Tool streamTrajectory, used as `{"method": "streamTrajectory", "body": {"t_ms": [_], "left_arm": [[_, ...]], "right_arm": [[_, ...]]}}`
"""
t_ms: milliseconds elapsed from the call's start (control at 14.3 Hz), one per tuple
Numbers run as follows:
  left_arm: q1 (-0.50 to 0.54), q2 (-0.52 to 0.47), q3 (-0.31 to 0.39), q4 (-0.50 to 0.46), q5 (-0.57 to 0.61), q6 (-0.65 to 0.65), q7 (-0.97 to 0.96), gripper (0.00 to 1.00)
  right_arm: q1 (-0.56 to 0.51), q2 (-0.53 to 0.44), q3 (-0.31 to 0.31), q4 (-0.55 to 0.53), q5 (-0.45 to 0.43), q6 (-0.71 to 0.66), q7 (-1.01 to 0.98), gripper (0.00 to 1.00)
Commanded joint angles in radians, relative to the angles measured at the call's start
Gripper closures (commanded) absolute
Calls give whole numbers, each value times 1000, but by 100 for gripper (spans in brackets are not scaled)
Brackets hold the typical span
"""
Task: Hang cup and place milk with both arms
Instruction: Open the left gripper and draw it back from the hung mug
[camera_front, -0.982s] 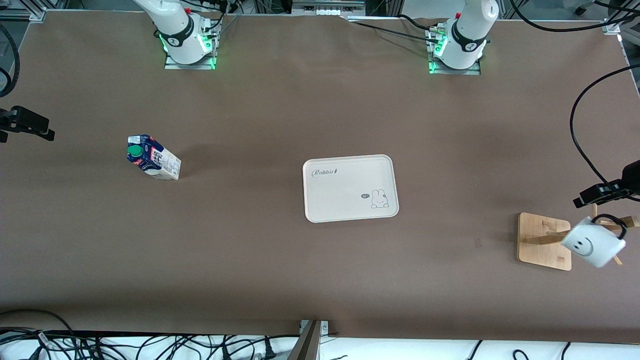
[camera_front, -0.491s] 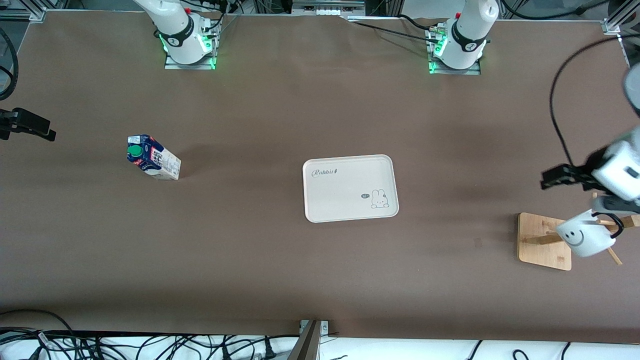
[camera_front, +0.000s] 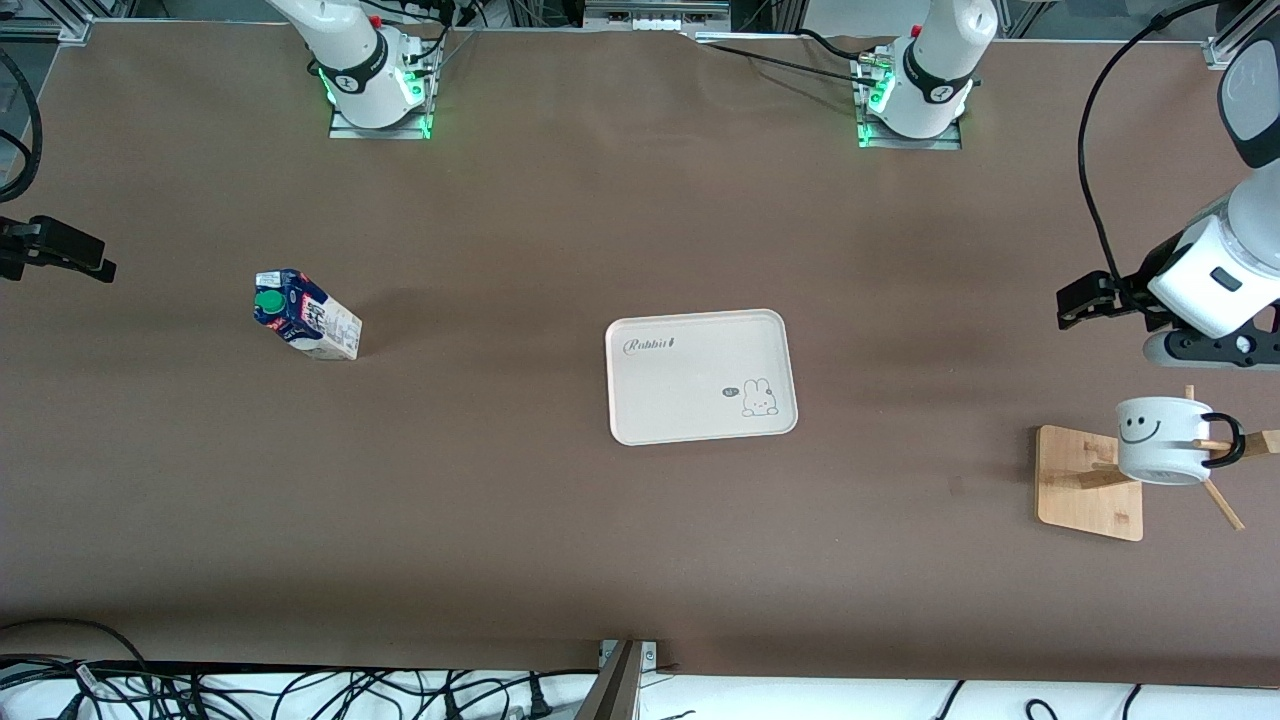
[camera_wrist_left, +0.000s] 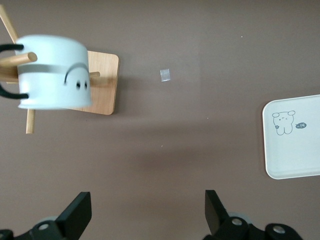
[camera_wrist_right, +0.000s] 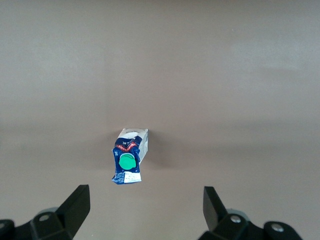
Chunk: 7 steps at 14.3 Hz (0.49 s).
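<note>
The cup (camera_front: 1160, 440), a white mug with a smiley face, hangs by its black handle on a peg of the wooden rack (camera_front: 1085, 480). In the left wrist view the cup (camera_wrist_left: 52, 72) looks blurred on that rack (camera_wrist_left: 102, 82). My left gripper (camera_front: 1085, 300) is open and empty over the bare table beside the rack, apart from the cup; its fingers (camera_wrist_left: 80, 212) stand wide. The milk (camera_front: 305, 315) stands upright toward the right arm's end of the table. My right gripper (camera_front: 60, 250) is open over the table beside the milk (camera_wrist_right: 129, 157), holding nothing.
A white rabbit-print tray (camera_front: 640, 420) lies at the table's middle and shows in the left wrist view as the tray (camera_wrist_left: 295, 165). A small scrap of tape (camera_wrist_left: 165, 74) lies on the brown mat between tray and rack. Cables run along the front edge.
My left gripper opened, let go of the cup and drew away from the rack. The cup swung from tilted to hanging level on the peg. The right arm barely moved.
</note>
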Motion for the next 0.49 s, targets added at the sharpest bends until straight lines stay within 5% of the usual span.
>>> {"method": "streamTrajectory", "body": {"t_ms": [0, 421], "left_arm": [[-2, -39, -7, -38, 16, 14, -41, 0], [7, -74, -12, -45, -45, 11, -31, 0]], "right_arm": [[-2, -14, 5, -11, -4, -9, 14, 0], [-2, -14, 6, -11, -1, -9, 16, 0]]}}
